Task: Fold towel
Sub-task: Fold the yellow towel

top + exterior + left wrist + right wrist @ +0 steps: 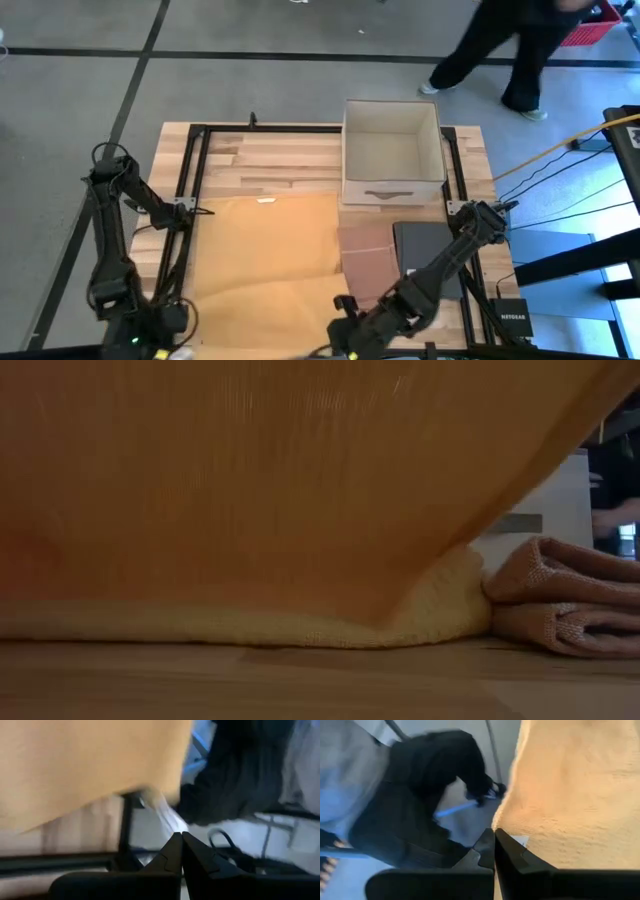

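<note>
Two dark jointed arms with black cables and tapered black fingers

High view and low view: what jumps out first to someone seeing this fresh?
The big orange towel covers the table's near half; in the low view it hangs like a curtain across most of the picture. Both pincers are shut at its near edge, the left pincer at the left corner and the right pincer toward the middle. A white box stands at the far right, with folded towels before it.
</note>
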`<control>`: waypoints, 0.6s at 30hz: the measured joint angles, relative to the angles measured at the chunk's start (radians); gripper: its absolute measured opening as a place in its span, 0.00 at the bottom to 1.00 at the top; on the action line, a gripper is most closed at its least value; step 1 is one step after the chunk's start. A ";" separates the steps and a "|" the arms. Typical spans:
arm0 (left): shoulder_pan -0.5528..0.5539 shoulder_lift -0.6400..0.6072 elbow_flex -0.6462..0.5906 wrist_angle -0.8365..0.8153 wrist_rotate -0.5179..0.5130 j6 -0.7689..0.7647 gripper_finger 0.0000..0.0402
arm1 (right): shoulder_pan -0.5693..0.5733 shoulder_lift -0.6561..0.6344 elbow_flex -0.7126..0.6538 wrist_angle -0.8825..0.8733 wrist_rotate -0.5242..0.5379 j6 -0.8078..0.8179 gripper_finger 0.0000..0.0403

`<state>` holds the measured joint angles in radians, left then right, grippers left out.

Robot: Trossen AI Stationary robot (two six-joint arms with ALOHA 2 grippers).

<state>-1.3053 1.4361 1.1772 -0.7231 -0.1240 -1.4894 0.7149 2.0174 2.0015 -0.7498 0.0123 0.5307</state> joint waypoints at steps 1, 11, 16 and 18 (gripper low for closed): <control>-0.010 0.005 0.019 -0.005 -0.003 0.000 0.00 | 0.008 0.000 0.009 0.007 -0.004 0.021 0.01; -0.046 0.006 0.077 -0.165 -0.345 0.058 0.00 | 0.030 0.000 0.038 -0.004 0.073 0.057 0.01; -0.008 0.043 -0.016 -0.072 -0.479 0.056 0.02 | 0.014 0.000 -0.013 -0.025 0.133 0.028 0.01; 0.020 0.067 -0.042 0.008 -0.482 0.063 0.06 | 0.009 0.000 -0.028 -0.024 0.139 0.022 0.01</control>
<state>-1.2854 1.5029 1.1354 -0.7153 -0.6059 -1.4268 0.7234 2.0174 1.9734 -0.7740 0.1508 0.5528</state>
